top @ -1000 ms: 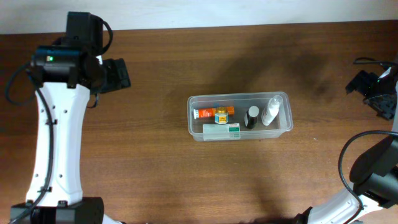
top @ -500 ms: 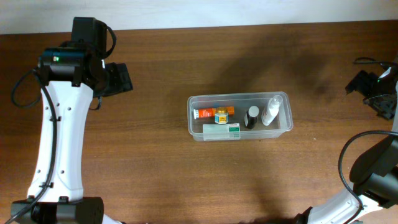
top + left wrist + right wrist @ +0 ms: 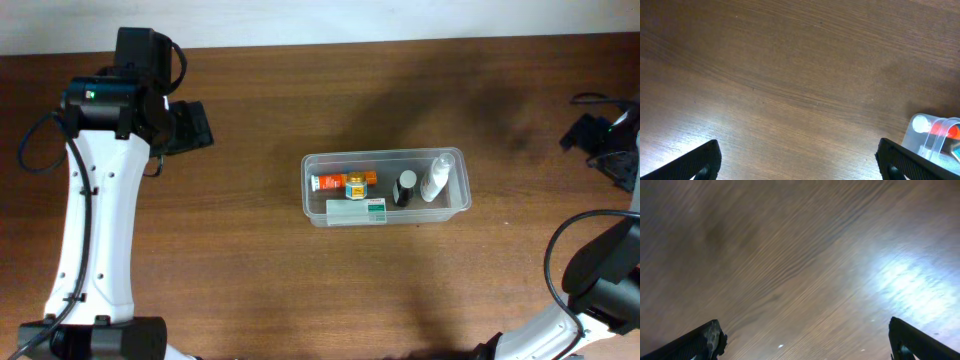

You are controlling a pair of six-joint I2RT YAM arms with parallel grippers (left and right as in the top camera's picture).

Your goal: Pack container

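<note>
The camera looked down at a brown wooden table (image 3: 790,255), and the wood filled almost the whole picture. Thin lines in the wood ran slanting from the lower left up to the upper right. The wood looked a bit blurry. A bright patch (image 3: 910,285) of light shone on the right side, and the top left part was darker. The right gripper (image 3: 805,347) was spread wide, with nothing between its two black fingers (image 3: 702,342). One tip peeked in at each bottom corner. A tiny white speck (image 3: 781,346) sat near the bottom edge.
</note>
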